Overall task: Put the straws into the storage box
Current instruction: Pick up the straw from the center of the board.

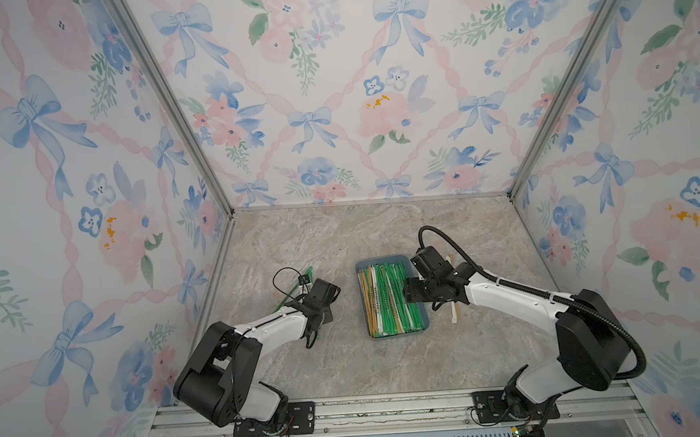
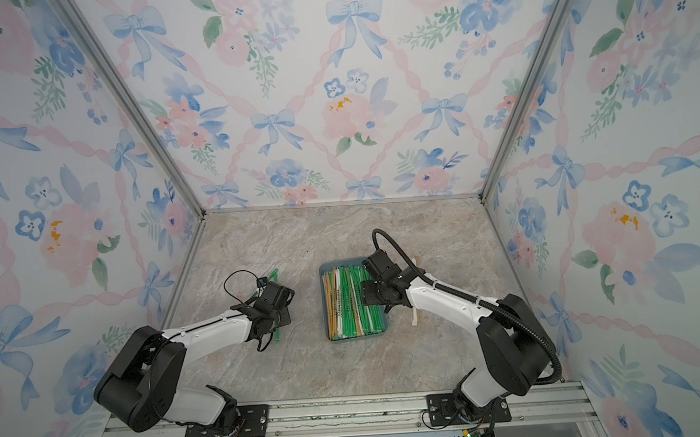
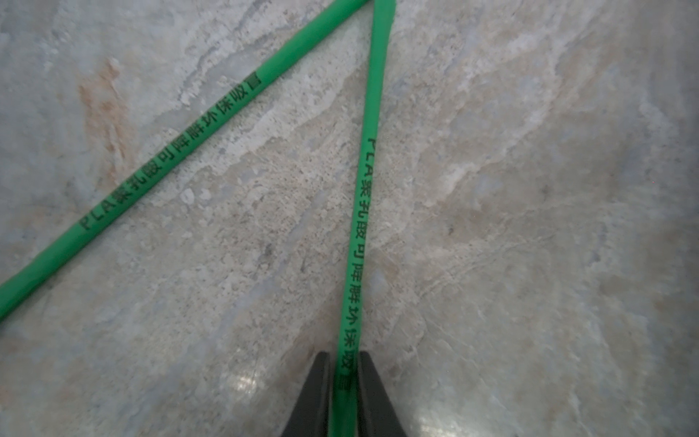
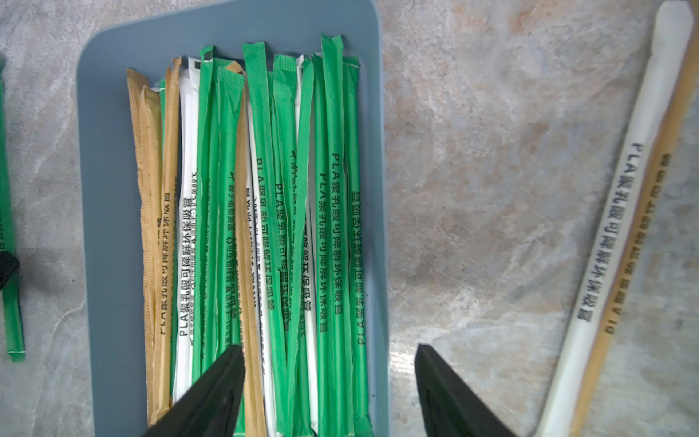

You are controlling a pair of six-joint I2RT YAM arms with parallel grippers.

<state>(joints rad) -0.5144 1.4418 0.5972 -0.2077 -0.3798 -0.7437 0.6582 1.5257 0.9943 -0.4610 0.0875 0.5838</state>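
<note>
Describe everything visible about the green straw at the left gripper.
The green straw is a thin, straight stick in a matte green, paper-like wrapper, printed along its length with dark text starting "PLA". It seems to lie flat on the marble-look tabletop, outside the storage box. The left gripper pinches it between its black fingers. Its far end runs toward a second green straw; whether they touch falls out of frame.

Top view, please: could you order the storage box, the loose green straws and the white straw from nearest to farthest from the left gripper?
1. Green straws, at the left gripper, one between its jaws.
2. Storage box, to its right.
3. White straw, beyond the box.
</note>
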